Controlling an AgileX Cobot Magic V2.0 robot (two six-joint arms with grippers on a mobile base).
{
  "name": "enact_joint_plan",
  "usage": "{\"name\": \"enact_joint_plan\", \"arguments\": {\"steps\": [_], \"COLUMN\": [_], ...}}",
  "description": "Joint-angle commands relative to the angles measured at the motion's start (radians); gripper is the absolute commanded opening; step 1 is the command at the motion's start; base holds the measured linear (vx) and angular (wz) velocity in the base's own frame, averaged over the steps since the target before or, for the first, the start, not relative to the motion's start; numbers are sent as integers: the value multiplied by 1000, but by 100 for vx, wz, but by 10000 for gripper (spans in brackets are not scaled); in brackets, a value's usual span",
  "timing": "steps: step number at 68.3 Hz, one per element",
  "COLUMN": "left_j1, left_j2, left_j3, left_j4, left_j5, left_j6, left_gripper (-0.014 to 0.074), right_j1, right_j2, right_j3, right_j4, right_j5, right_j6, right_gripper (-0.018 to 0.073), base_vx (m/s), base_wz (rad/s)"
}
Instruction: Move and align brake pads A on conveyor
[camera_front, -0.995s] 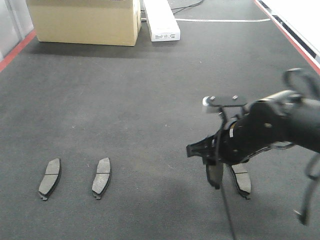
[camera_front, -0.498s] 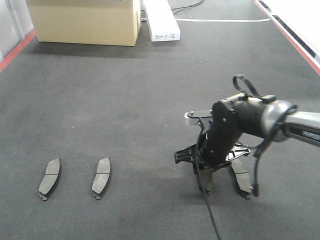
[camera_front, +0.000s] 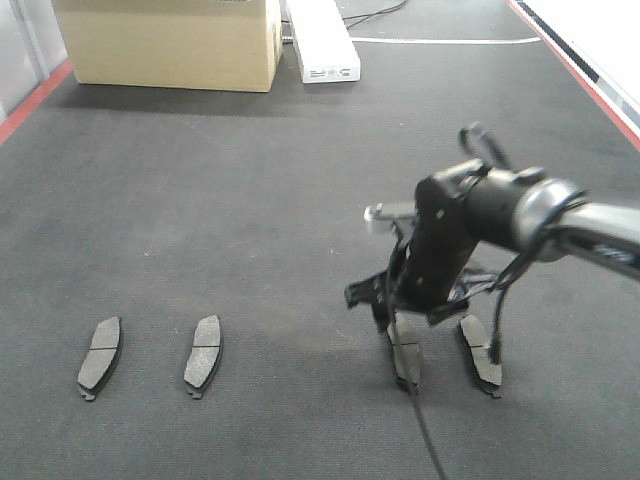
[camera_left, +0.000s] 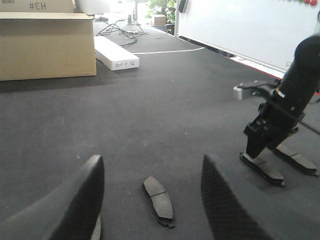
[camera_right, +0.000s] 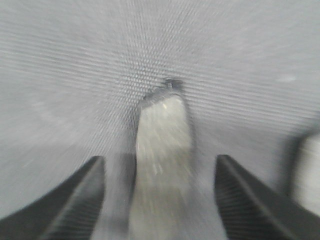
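Straddling one brake pad (camera_front: 404, 352), right gripper (camera_front: 405, 335) open; left gripper (camera_left: 150, 200) open; cardboard box (camera_front: 168, 42) far behind.

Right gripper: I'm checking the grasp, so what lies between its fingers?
In the right wrist view, one of the brake pads lies lengthwise between the open fingers of the right gripper, on the conveyor.

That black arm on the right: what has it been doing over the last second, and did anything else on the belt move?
The right end effector swung left and settled lower, so the brake pad beneath it now lies on the conveyor, beside the rightmost pad. Its fingers stand apart either side of that pad. The two left pads, cardboard box and white box stayed put.
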Motion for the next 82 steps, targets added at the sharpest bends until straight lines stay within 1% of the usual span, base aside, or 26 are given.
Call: {"name": "enact_joint_plan", "arguments": {"steps": [1, 10, 22, 43, 56, 73, 82], "left_j1": [-3, -3, -3, -3, -3, -3, -3], "left_j2": [15, 15, 15, 15, 15, 15, 15], "left_j3": [-22, -22, -22, -22, -22, -22, -22], "left_j4": [-3, -3, -3, -3, -3, -3, -3], "left_j5": [-77, -77, -77, -77, -77, -78, -78], "left_j6": [-1, -1, -1, -1, -1, -1, -1], "left_gripper": [426, 426, 426, 426, 426, 426, 426], "right_j1": [-2, -1, -1, -1, -1, -1, -1], "right_j2": [-134, -272, -490, -847, -1090, -1394, -1528], "right_j3": [-25, 32, 183, 405, 549, 732, 839], "right_j4": [-40, -42, -69, -107, -147, -147, -146], "right_j5": [2, -25, -107, -133, -189, -256, -310], "right_j6": [-2, -5, -5, -13, -14, -14, -47], "right_gripper": [484, 484, 484, 484, 484, 484, 484], "base_vx": [0, 0, 0, 0, 0, 0, 0], "base_wz": [0, 0, 0, 0, 0, 0, 0]}}
